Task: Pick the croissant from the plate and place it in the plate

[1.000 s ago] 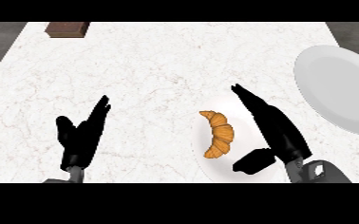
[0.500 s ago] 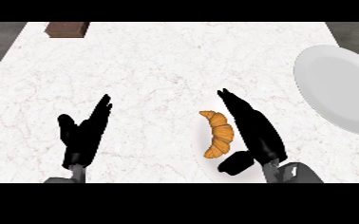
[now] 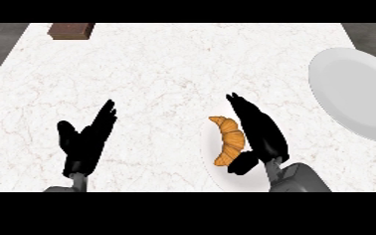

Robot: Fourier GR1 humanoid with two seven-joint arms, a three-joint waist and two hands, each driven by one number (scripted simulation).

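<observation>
Since a second ago your right hand point(image 3: 258, 129) has slid leftward until it lies right against the croissant point(image 3: 228, 139), where earlier a clear gap separated them. Its fingers are straight and held together, running along the pastry's right edge, with the thumb sticking out just below the croissant's lower tip; nothing is pinched or wrapped yet. The croissant lies lengthwise just left of that hand, on a faint white plate point(image 3: 209, 154) that barely stands out from the marble desk point(image 3: 169, 69). Your left hand point(image 3: 84, 139) has hardly changed: it rests well off to the left of the croissant, fingers straight and up, thumb spread aside. Well beyond your right hand, at the desk's right edge, sits the grey plate point(image 3: 345, 92). Far ahead of your left hand lies a brown block point(image 3: 71, 30).
</observation>
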